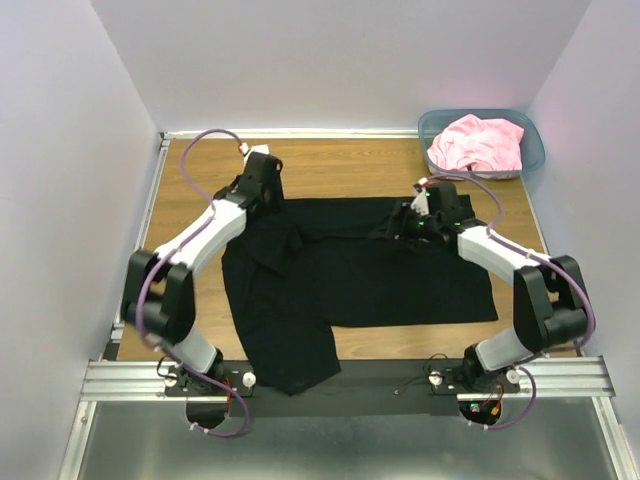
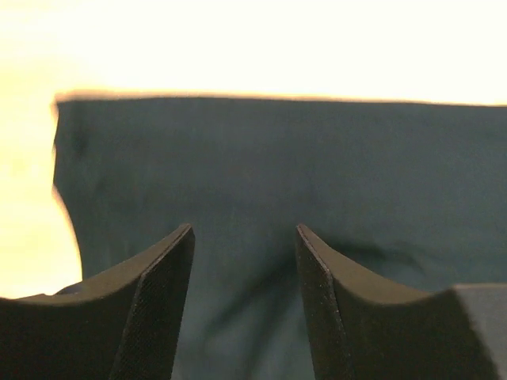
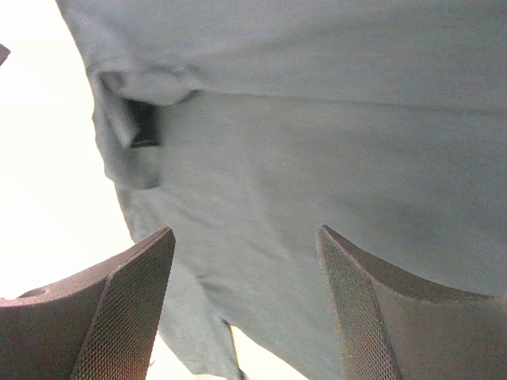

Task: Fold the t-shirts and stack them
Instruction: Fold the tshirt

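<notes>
- The left hand (image 2: 244,237) is open: its two dark fingers stand apart with nothing between them, only dark cloth beyond.
- That cloth is the black t-shirt (image 1: 380,270). The left hand is at the shirt's far left corner, and its wrist view shows the shirt's far edge and left edge against bright wood.
- I cannot tell whether the left fingertips touch the cloth.
- The right hand (image 3: 245,237) is also open, its ribbed fingers set wide apart and gripping nothing.
- It is over the black t-shirt's far edge, toward the shirt's right side, where the cloth is mostly flat in the overhead view. A small tucked fold shows up and to the left in its wrist view.
- The left arm (image 1: 205,235) reaches in along the shirt's left side, and the right arm (image 1: 495,250) bends in from the shirt's right.
- The black t-shirt lies spread across the middle of the desk (image 1: 340,165). It is mostly flat, with wrinkles near its left part, and one portion drapes over the near edge by the left arm's base.
- The pink t-shirt (image 1: 480,142) lies crumpled, well beyond the black t-shirt's far right corner and apart from it.
- It sits inside a teal bin (image 1: 535,150) at that far right corner of the desk.
</notes>
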You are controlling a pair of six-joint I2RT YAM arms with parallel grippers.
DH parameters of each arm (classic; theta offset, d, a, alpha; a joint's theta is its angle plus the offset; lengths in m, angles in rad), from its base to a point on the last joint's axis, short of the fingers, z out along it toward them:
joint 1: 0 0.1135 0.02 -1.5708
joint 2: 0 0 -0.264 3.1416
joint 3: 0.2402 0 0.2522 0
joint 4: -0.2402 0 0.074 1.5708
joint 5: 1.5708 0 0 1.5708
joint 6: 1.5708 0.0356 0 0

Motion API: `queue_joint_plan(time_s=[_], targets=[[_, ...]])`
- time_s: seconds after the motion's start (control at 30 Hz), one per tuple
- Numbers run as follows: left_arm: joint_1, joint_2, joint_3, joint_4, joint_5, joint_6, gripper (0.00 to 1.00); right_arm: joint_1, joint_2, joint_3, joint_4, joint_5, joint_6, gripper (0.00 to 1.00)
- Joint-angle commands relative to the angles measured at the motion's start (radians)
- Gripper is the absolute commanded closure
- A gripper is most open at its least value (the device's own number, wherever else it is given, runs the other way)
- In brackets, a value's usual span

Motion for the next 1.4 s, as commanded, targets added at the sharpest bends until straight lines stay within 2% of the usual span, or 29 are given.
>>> queue_joint_plan(time_s=[0.0, 0.13, 0.3, 0.4, 0.5, 0.73, 0.93, 1.17, 1.37], targets=[[-0.015, -0.293, -0.186, 0.045, 0.074, -0.256, 0.38, 0.11, 0.108, 0.062, 0.228, -0.077, 0.139, 0.2], [-0.04, -0.541, -0.396, 0.059, 0.121, -0.371, 0.37, 0.209, 0.208, 0.082, 0.4, -0.088, 0.248, 0.2], [-0.109, -0.68, -0.623, 0.09, 0.175, -0.512, 0.37, 0.249, 0.285, 0.076, 0.629, -0.04, 0.351, 0.2], [-0.158, -0.712, -0.72, 0.149, 0.175, -0.581, 0.36, 0.266, 0.344, 0.105, 0.686, -0.035, 0.386, 0.2], [-0.204, -0.689, -0.777, 0.215, 0.155, -0.621, 0.3, 0.286, 0.391, 0.141, 0.698, -0.043, 0.394, 0.2], [-0.242, -0.571, -0.795, 0.315, 0.077, -0.695, 0.28, 0.315, 0.454, 0.186, 0.701, -0.043, 0.396, 0.2], [-0.244, -0.496, -0.802, 0.369, 0.033, -0.742, 0.33, 0.32, 0.463, 0.194, 0.704, -0.04, 0.394, 0.2], [-0.242, -0.487, -0.829, 0.377, -0.107, -0.805, 0.37, 0.321, 0.454, 0.18, 0.704, -0.042, 0.388, 0.2], [-0.242, -0.488, -0.812, 0.412, -0.156, -0.771, 0.4, 0.323, 0.457, 0.175, 0.704, -0.049, 0.386, 0.2]])
